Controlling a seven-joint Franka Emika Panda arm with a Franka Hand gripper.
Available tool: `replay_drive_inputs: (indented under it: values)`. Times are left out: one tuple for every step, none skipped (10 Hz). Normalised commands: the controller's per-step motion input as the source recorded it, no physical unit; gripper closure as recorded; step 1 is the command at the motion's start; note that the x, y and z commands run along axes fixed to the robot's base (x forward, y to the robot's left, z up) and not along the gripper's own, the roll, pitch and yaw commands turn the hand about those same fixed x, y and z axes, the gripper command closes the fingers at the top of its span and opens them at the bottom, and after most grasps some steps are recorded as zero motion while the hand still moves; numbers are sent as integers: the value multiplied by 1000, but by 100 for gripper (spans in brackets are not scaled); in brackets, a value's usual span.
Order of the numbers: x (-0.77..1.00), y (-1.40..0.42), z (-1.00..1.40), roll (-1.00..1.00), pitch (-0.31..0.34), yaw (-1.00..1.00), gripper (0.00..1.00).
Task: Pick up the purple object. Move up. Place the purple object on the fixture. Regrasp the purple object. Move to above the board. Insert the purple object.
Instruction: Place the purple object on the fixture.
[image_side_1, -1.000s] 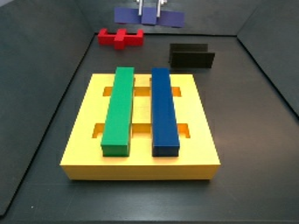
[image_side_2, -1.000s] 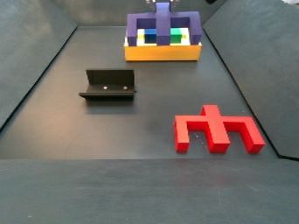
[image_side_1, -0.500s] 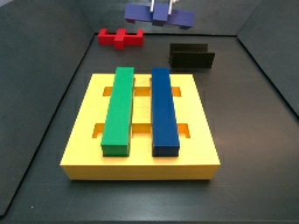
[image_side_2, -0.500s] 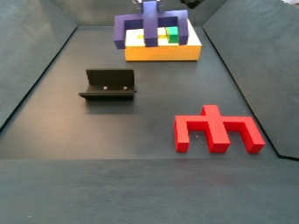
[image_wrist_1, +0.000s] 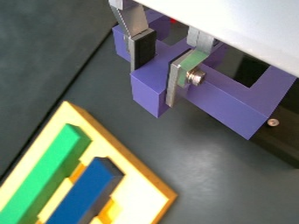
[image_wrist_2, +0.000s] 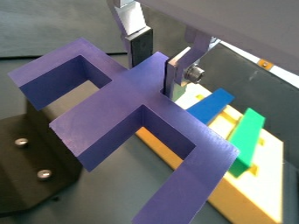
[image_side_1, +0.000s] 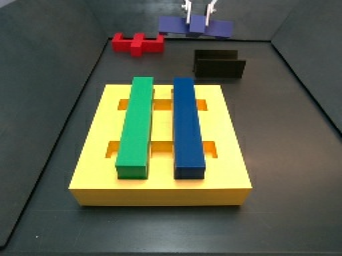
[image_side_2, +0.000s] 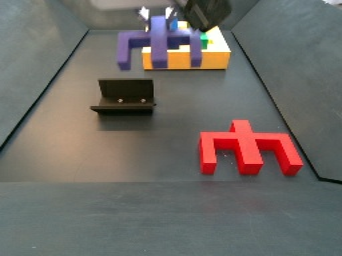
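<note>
The fingers (image_wrist_1: 142, 49) are seen closed on the middle prong of the purple object (image_wrist_1: 198, 98), which is held clear of the bench by the gripper (image_wrist_1: 162, 63). In a wrist view the flat bar of the purple object (image_wrist_2: 128, 118) is shown lying level, its long axis running along the line between the fingers. In a side view the gripper (image_side_2: 163, 22) is carried high, and the fixture (image_side_2: 124, 97) is seen lower and slightly to one side. The board (image_side_1: 163, 141) is not yet involved; placing on the fixture is judged next.
</note>
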Motion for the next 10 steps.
replay_drive_inputs:
  values:
    - [1000, 543, -417, -394, -120, 0, 100]
    - [997, 546, -420, -451, -117, 0, 100]
    - [1000, 391, -397, -431, -160, 0, 100]
    - [1000, 163, -366, -340, -143, 0, 100]
    - [986, 0, -309, -157, -6, 0, 100]
    - [957, -37, -246, -174, 0, -20, 100]
    - [989, -11, -280, -109, 0, -20, 100]
    - [974, 0, -303, -111, -31, -20, 100]
    - [954, 0, -309, -129, -66, -14, 100]
    - [849, 0, -317, -180, -89, -26, 100]
